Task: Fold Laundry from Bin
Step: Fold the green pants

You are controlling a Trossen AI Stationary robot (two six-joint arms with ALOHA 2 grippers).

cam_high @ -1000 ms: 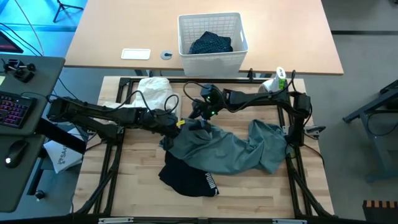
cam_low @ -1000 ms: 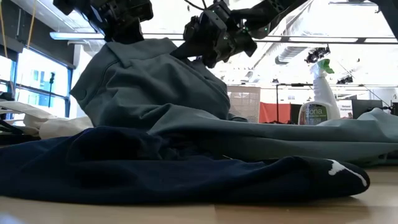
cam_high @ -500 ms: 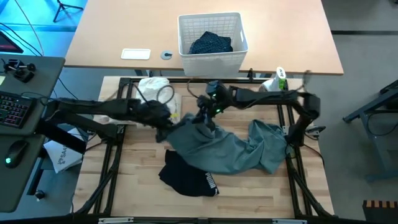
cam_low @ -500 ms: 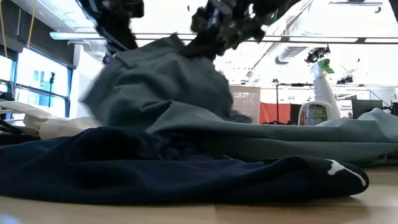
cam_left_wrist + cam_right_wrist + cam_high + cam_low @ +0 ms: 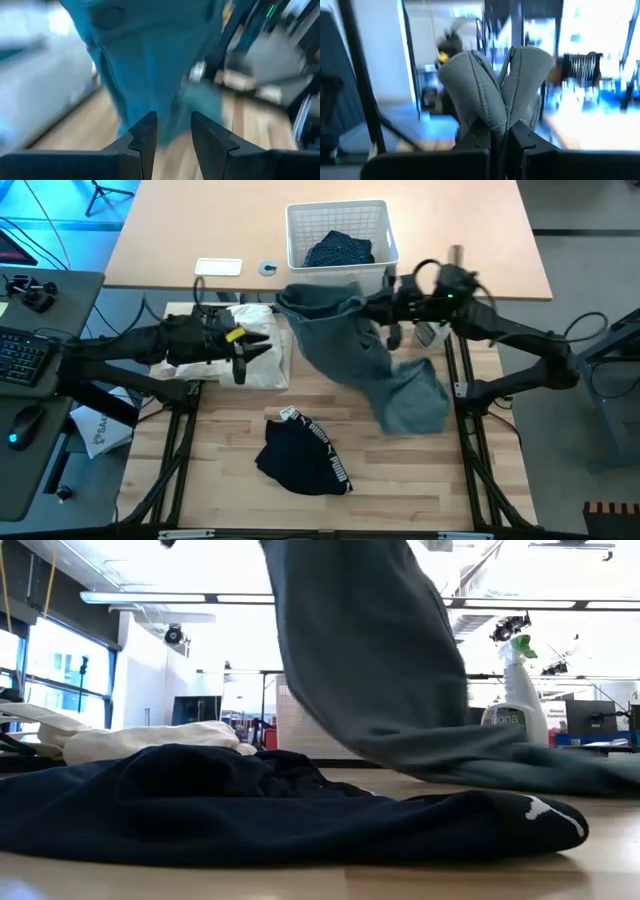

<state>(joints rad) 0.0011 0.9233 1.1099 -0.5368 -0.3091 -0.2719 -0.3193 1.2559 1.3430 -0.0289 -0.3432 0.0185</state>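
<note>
The right gripper [image 5: 499, 131] has pinched a bunch of the grey-green top [image 5: 350, 340] and lifted it high by the bin [image 5: 340, 215]; its tail still lies on the table [image 5: 230, 500]. The left gripper [image 5: 171, 131] has let go and moved over the white cloth [image 5: 262, 345], fingers apart, holding nothing. The top hangs ready to spread out and fold

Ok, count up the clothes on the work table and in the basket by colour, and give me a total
Grey-green top, hanging from the right pincer: 1
Black piece with white lettering: 1
White cloth: 1
Navy dotted garment in the white lattice plastic basket: 1
Total: 4
</note>
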